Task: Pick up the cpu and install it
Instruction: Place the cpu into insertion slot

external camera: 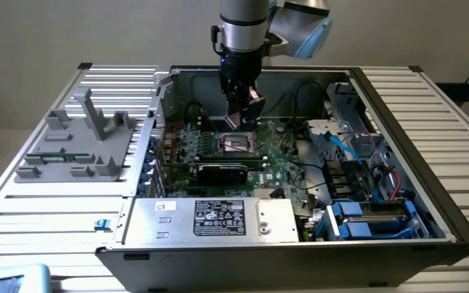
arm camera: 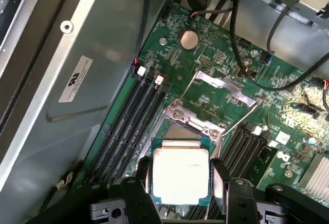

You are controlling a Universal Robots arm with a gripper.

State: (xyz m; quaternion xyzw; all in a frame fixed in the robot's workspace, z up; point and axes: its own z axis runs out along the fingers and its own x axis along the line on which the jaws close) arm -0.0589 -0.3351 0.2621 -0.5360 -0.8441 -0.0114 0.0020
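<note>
cpu (arm camera: 181,175): silver top up, held over the near part of the open socket (arm camera: 191,124), inside the computer case (external camera: 300,259).
Grey fixture (external camera: 80,140): stands on the slatted surface (external camera: 47,207) at the exterior view's left, outside the case and well apart from the work.
Power supply (external camera: 210,220): silver box with a black label, along the case's near wall.
Expansion card (external camera: 222,172): black, between the power supply and the socket.
Arm (external camera: 243,24): reaches straight down into the case, over the socket.
jaws: closed on the cpu, one black finger (arm camera: 140,180) against each of two opposite edges.
Load plate (arm camera: 222,86): swung up beyond the socket, leaving it bare.
Drive bays (external camera: 365,220): blue, at the exterior view's right, well apart.
Step in hand: the pick is done and the seating is not.
Contact: probably a small gap between chip and socket, though the wrist view does not settle it.
Next move calls for: by my judgement, the chip centred, square to the socket frame and level, with a light touch.
</note>
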